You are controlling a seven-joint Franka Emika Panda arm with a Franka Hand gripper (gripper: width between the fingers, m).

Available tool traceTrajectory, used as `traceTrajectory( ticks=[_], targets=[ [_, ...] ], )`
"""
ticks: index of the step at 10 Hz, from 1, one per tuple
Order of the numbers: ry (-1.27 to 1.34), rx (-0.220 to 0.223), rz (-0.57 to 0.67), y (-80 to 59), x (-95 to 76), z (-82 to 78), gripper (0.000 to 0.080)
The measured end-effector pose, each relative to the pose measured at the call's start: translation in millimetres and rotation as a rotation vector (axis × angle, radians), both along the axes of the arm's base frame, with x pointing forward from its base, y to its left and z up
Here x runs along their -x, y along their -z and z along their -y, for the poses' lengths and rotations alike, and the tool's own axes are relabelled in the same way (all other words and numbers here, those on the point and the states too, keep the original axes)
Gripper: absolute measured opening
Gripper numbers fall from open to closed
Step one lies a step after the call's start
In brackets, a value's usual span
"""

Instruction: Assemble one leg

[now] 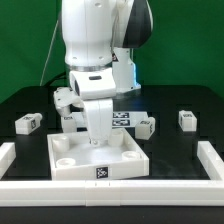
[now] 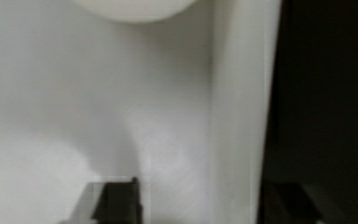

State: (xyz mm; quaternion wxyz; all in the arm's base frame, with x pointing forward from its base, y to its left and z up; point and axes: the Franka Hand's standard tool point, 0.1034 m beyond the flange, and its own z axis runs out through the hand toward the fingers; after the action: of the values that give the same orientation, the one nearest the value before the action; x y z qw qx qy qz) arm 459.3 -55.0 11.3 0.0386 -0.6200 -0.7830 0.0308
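Observation:
The large white tray (image 1: 70, 165) with corner sockets lies at the front middle of the table. My gripper (image 1: 96, 137) is low over its far wall. In the wrist view the gripper (image 2: 211, 205) is open, with one dark finger (image 2: 119, 200) over the tray floor and the other beyond the tray wall (image 2: 247, 100), so the jaws stand either side of that wall. A round socket (image 2: 140, 10) shows ahead. Small white legs lie apart on the black table: one leg (image 1: 27, 123) at the exterior view's left, one (image 1: 147, 124) and another (image 1: 187, 120) at its right.
Another small white block (image 1: 64, 100) sits partly hidden beside the arm. The marker board (image 1: 124, 118) lies behind the tray. A low white border (image 1: 212, 158) runs along the table's sides and front.

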Motion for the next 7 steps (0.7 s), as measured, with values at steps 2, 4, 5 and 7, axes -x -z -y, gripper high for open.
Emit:
traceTrajectory(
  ticks=[2, 4, 5, 7],
  targets=[
    [0.001, 0.000, 0.000, 0.0, 0.0, 0.3, 0.0079],
    [0.002, 0.000, 0.007, -1.0, -1.7, 0.8, 0.0061],
    [0.002, 0.000, 0.007, -1.1, -1.7, 0.8, 0.0061],
    [0.002, 0.001, 0.007, -1.1, -1.7, 0.9, 0.0061]
  ],
)
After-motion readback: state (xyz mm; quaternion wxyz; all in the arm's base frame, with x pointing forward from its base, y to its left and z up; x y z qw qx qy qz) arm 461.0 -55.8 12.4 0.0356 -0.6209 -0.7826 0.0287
